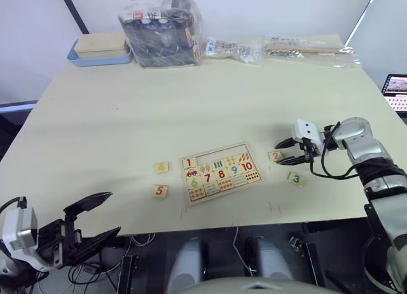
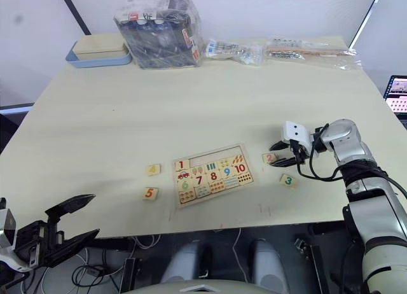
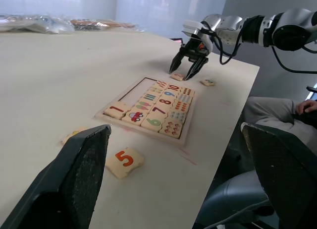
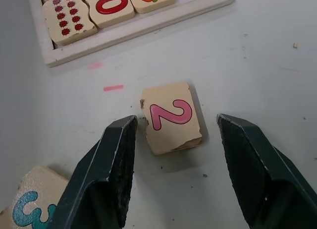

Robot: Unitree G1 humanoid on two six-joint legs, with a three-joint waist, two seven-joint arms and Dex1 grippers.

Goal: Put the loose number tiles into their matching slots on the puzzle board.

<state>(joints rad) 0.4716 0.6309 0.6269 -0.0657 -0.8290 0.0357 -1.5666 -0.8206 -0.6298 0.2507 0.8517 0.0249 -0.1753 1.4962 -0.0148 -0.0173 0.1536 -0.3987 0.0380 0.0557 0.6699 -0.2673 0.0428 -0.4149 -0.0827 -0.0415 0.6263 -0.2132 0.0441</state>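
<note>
Tile 2 [image 4: 171, 117], a small square of pale wood with a pink numeral and chipped corners, lies flat on the table [image 1: 191, 97] just right of the puzzle board [image 1: 218, 172]. The right end effector [image 4: 173, 140] is part open around it, touching nothing. The left end effector [image 1: 95, 221] hangs released off the near edge. Four loose tiles show: 2, 3 [image 1: 296, 178], 5 [image 1: 160, 191] and a yellow one [image 1: 161, 168]; tile 1 [image 1: 189, 162] sits in its slot.
</note>
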